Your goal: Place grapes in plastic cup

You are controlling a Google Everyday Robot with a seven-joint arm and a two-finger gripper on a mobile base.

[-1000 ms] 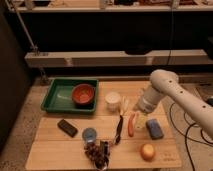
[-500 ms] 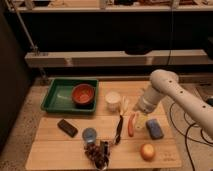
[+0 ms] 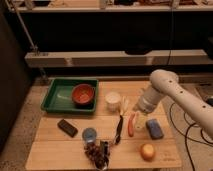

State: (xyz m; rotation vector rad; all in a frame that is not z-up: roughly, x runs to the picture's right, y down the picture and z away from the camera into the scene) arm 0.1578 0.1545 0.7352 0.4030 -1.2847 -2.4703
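- My gripper (image 3: 139, 120) hangs open and empty, right of centre; the grapes (image 3: 98, 152) lie unpicked at the near edge.
- The plastic cup (image 3: 90, 135) stands just beside them: a short carry, I judge.

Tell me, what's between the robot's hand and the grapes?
In the camera view, a thin black tool lies between the gripper, which hangs over the right half of the table, and the grapes at its front edge.

change: none seen | claw (image 3: 138, 119) unmoved, just right of white cup (image 3: 113, 100)
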